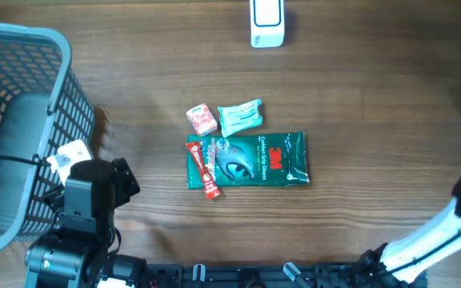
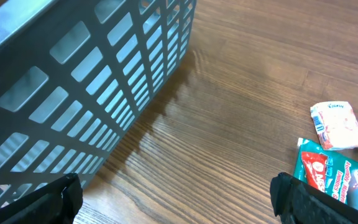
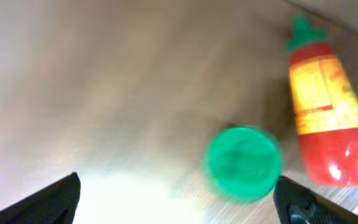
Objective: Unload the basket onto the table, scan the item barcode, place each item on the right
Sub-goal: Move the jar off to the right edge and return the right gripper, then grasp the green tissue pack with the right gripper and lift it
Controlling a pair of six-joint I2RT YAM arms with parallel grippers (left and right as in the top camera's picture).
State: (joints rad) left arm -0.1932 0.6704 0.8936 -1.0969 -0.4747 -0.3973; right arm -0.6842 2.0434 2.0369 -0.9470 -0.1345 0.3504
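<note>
Above the table, the overhead camera gives me the layout. A white box-shaped barcode scanner [image 1: 267, 22] stands at the far edge, so whatever I pick has to be carried up to it. In the middle of the brown wooden table [image 1: 374, 80] lies a cluster. There's a flat green glove packet [image 1: 254, 160] with a red stick sachet [image 1: 207, 172] lapping its left edge. A small pink-and-white packet [image 1: 202, 119] and a pale teal wipe sachet [image 1: 239, 117] lie just beyond. Which one is the item to scan, I can't tell. The grey plastic mesh basket [image 1: 22, 120] sits far left, probably there for finished goods.

Down my left wrist camera now. My left gripper [image 2: 176, 202] has its jaws wide apart with nothing between them. It hangs high beside the basket wall, and the cluster is off at the right of frame. I reckon I'm parked here, clear of the middle but near enough to reach in.

Over to my right wrist camera, and it's blurry. My right gripper [image 3: 176, 199] shows jaws spread too, and empty. Under it sits a round green cap [image 3: 242, 163], seen end-on. Just beside that, a red plastic sauce bottle with a yellow label [image 3: 325, 112] seems to lie on its side. Both are well apart from the cluster, out at my right edge. With both jaws spread and empty, I'm set to grasp, but nothing is picked up yet.
</note>
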